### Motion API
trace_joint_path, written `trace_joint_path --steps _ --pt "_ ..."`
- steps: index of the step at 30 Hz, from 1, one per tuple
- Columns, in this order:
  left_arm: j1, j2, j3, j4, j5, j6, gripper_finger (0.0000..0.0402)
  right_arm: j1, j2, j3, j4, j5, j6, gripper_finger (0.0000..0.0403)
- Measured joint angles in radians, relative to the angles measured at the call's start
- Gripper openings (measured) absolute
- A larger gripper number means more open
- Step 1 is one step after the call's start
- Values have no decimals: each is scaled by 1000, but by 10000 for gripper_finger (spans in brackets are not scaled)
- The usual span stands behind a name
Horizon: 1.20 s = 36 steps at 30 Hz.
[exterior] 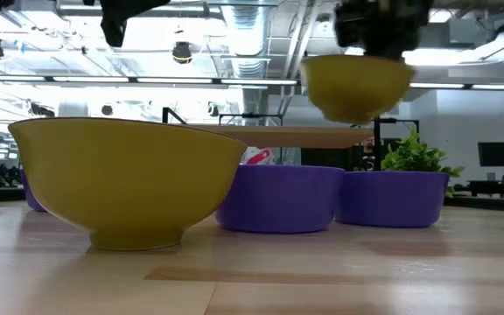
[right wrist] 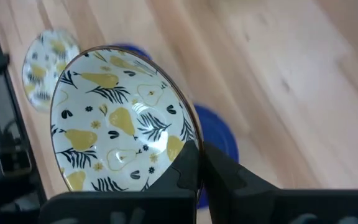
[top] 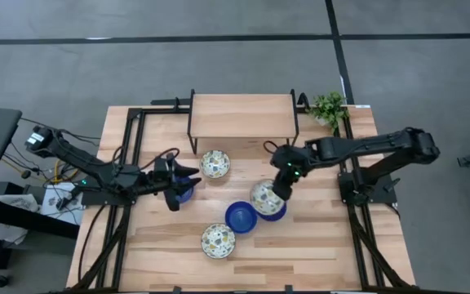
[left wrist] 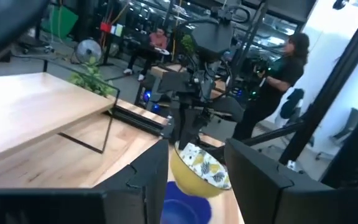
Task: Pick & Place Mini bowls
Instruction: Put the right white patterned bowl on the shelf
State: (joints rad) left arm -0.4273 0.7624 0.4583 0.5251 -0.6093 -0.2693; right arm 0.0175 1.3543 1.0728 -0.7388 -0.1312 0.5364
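Observation:
Several mini bowls are on the wooden table. My right gripper [top: 282, 186] is shut on a cream bowl with a pear and leaf pattern [top: 263, 197] and carries it above a blue bowl [top: 274, 212]. Another blue bowl [top: 241, 217] sits beside that one on its base. Two patterned bowls rest on the table, one toward the far side [top: 215, 163] and one toward the near side [top: 219, 240]. My left gripper [top: 181, 188] is open over a third blue bowl [top: 188, 194] at the table's left and points toward the right arm. My right gripper pinches the patterned bowl's rim [right wrist: 187, 144], one finger [right wrist: 188, 171] inside the bowl and the other [right wrist: 229, 177] outside. The bowl [exterior: 357, 87] hangs below the gripper [exterior: 379, 31], lifted clear above the blue bowls and a little tilted.
A black-framed wooden shelf [top: 243, 114] stands at the far edge, with a small green plant [top: 329, 106] at the far right corner. Bare wood lies at the near right [top: 308, 253]. People [left wrist: 284, 68] are in the room beyond the table.

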Motion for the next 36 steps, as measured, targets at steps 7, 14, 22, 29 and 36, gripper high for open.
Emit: trace_joint_path --steps 7,14,22,29,36 --pt "22 57 70 -1 0 415 157 -75 121 79 87 -81 -22 0" --pt "23 234 254 -193 -50 761 157 -143 235 163 121 -176 -42 0" --pt "21 363 377 -308 -228 777 157 -199 329 242 130 -187 -57 1" --pt "34 365 544 -730 -215 386 157 -225 370 261 137 -179 -58 1" --pt "181 382 700 -1209 270 -142 157 -237 364 261 157 -150 -58 2"
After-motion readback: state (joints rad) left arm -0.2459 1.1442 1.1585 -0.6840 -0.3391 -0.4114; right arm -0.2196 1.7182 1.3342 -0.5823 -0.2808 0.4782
